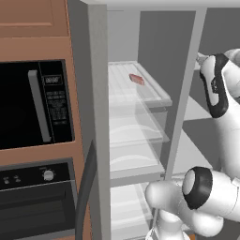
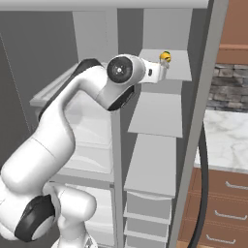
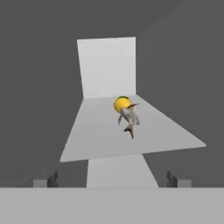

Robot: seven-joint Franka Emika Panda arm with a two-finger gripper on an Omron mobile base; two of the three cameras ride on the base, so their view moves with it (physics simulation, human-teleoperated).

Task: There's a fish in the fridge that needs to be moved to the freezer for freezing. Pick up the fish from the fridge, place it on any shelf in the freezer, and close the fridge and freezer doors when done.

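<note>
- Fish [image 3: 125, 113], plain grey, lies on the top shelf of the freezer [image 2: 167, 65]; in the hand view it rests free on that pale shelf, ahead of the fingers and apart from both tips.
- Fridge [image 1: 136, 122], the wider compartment of the tall grey unit, stands open, its translucent glass shelves stacked one above another and a small red piece [image 1: 137, 79] sitting on the upper one.
- Freezer shelves run down the narrower compartment as plain grey slabs, with grey drawers [image 2: 145, 206] below them.
- Freezer door [image 2: 193, 126] hangs open at the right of the right base view, its dark bar handle [image 2: 202, 184] curving down the edge; the fridge door [image 1: 93, 131] stands open edge-on in the left base view.
- White arm [image 2: 72, 126] reaches up from the base into the freezer, its wrist level with the top shelf.
- Black microwave [image 1: 35, 103] sits in the wooden cabinetry left of the fridge, above an oven panel [image 1: 37, 176].
- Gripper [image 3: 113, 179] hovers before the shelf with its fingers spread wide, holding nothing.
</note>
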